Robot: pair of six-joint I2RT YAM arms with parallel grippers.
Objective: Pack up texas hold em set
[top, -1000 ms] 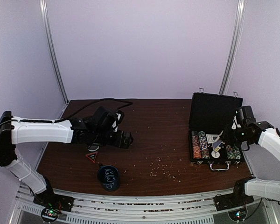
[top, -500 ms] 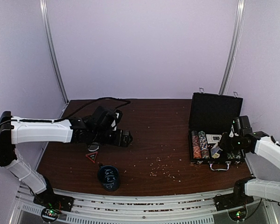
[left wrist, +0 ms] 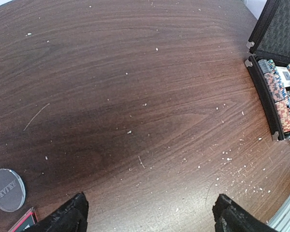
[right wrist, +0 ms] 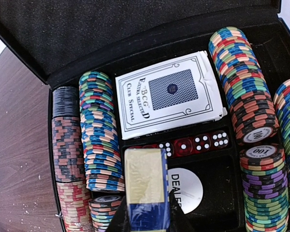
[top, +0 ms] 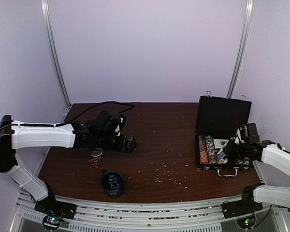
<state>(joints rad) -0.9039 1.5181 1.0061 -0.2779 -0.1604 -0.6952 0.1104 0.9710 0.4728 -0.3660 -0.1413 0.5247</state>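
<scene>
A: What is seen at the left of the dark brown wooden table (top: 159, 121)?

B: The left gripper (top: 129, 144) is held low over bare wood. Its 2 black fingers (left wrist: 63, 220) are spread wide, and nothing is held between them. A clear round disc with white lettering (left wrist: 7, 190) is laid flat near 1 finger. A red-edged triangular card (top: 95, 162) is laid close by, toward the near edge.

A: And further along?

B: A dark round cup with white scribbles (top: 112, 183) is stood upright near the front edge. Pale specks (top: 169, 175) are scattered across the middle of the wood.

A: Where is the set found?

B: The black rectangular case with silver corners (top: 224, 117) is placed at the right end and is opened. Its lid is stood upright at the back, and its metal handle (top: 227, 172) is turned to the near edge. Multicoloured rolls of poker chips (right wrist: 100, 145) are laid in rows at the left and right of the tray. In the middle, a wrapped card deck with a blue back (right wrist: 166, 96) is laid flat. A row of red dice (right wrist: 193, 143) is set below it, and a white round dealer button (right wrist: 186, 188) is placed below that.

A: How is the right gripper described?

B: The right gripper (right wrist: 147, 220) is closed on a gold and blue boxed card deck (right wrist: 144, 188). This deck is held over the middle compartment, in front of the dice and partly across the dealer button. Whether it is touching the tray cannot be told.
</scene>
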